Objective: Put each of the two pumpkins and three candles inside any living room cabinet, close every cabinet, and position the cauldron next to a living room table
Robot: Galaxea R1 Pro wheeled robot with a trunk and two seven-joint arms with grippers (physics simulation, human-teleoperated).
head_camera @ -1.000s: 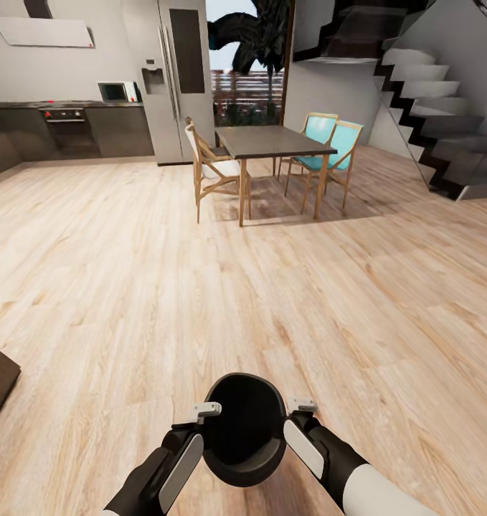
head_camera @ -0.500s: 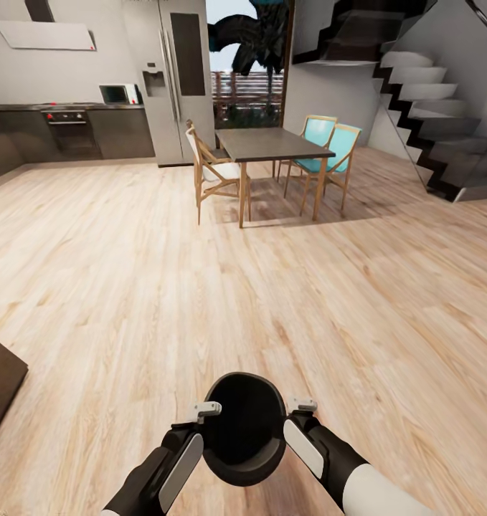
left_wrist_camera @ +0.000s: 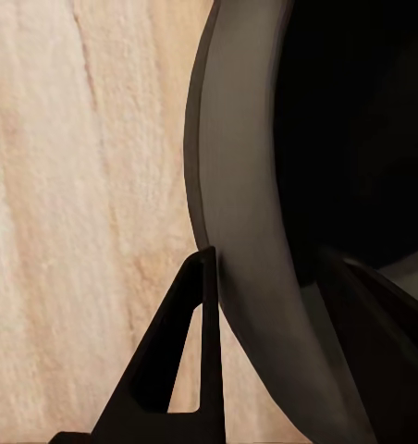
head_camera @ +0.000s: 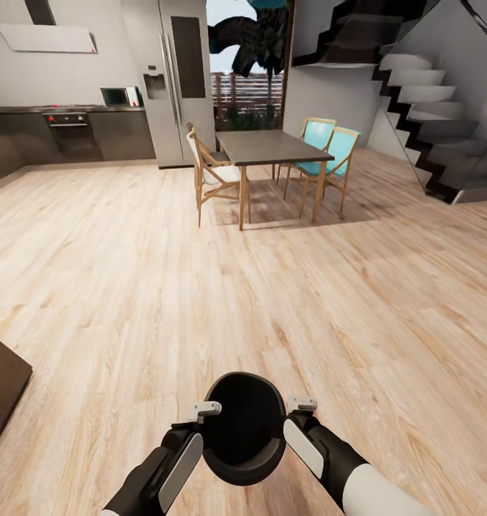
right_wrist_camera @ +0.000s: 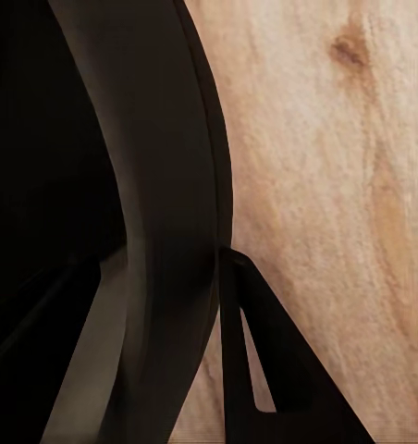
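The cauldron (head_camera: 244,430), a round black pot with a dark hollow inside, hangs low in front of me over the wooden floor. My left gripper (head_camera: 209,412) is shut on its left rim and my right gripper (head_camera: 300,407) on its right rim. In the left wrist view the grey rim (left_wrist_camera: 237,185) runs between the two dark fingers (left_wrist_camera: 186,370). The right wrist view has the rim (right_wrist_camera: 172,166) pinched the same way, one finger (right_wrist_camera: 251,370) outside it. The pumpkins, candles and cabinet are out of view.
A dark dining table (head_camera: 272,147) with a white chair (head_camera: 214,172) and two teal chairs (head_camera: 329,147) stands ahead. Behind it are a fridge (head_camera: 175,79) and kitchen units (head_camera: 71,132). Stairs (head_camera: 444,107) rise at right. A dark brown furniture corner (head_camera: 3,387) juts in at left.
The whole head view has shifted slightly, with the dark corner at left showing more, so the camera moved. The cauldron and both grippers keep the same hold.
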